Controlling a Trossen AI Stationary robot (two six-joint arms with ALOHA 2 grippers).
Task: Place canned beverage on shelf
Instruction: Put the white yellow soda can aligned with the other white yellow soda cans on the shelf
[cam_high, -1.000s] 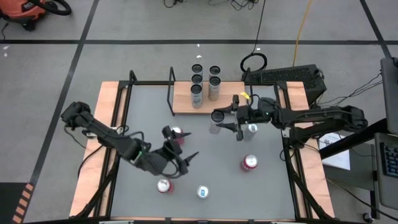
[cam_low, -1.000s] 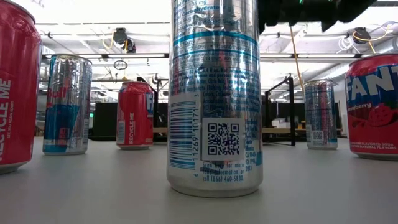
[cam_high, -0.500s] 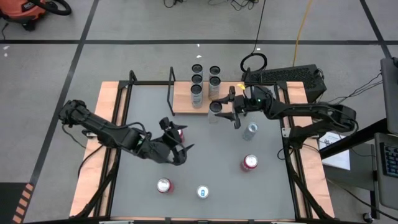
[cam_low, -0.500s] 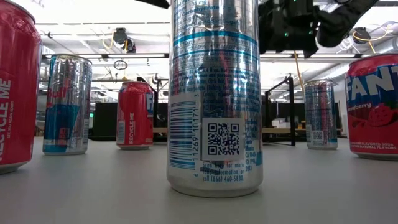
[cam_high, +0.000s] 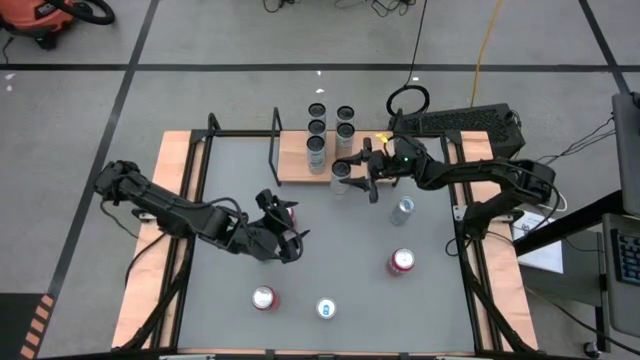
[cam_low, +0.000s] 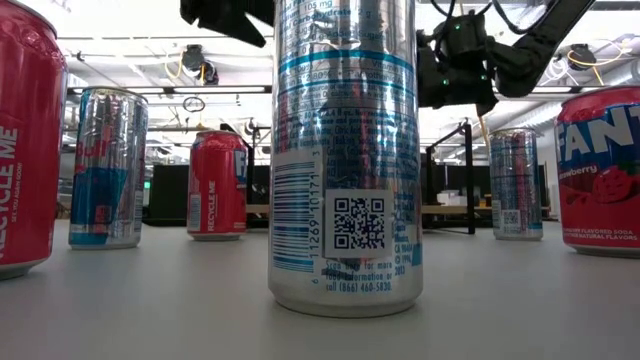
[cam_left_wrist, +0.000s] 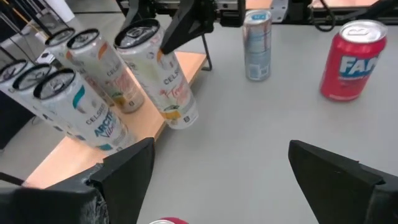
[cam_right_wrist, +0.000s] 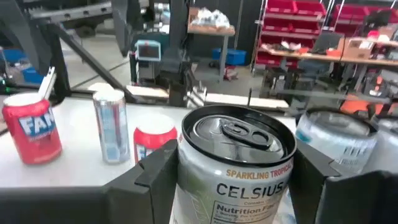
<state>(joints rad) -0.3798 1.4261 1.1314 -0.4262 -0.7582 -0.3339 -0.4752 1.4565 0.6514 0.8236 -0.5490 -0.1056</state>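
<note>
- At the front edge of the light-wood shelf board with black rod frames (cam_high: 300, 160), the tall white Celsius can (cam_high: 342, 176) hangs slightly tilted, clamped between the right gripper (cam_high: 352, 175) fingers.
- 5 white cans (cam_high: 330, 130) already stand behind it; the board lies just beyond.
- Left gripper (cam_high: 283, 225) gapes empty, above a red soda can (cam_high: 288, 214), farther off.

Two dark, matte, jointed arms with rounded housings; black cables loop along the left arm (cam_high: 160, 208); the right arm (cam_high: 480, 178) carries a small green light near its wrist, possibly an indicator; flat, angular black fingers (cam_left_wrist: 127, 168).
</note>
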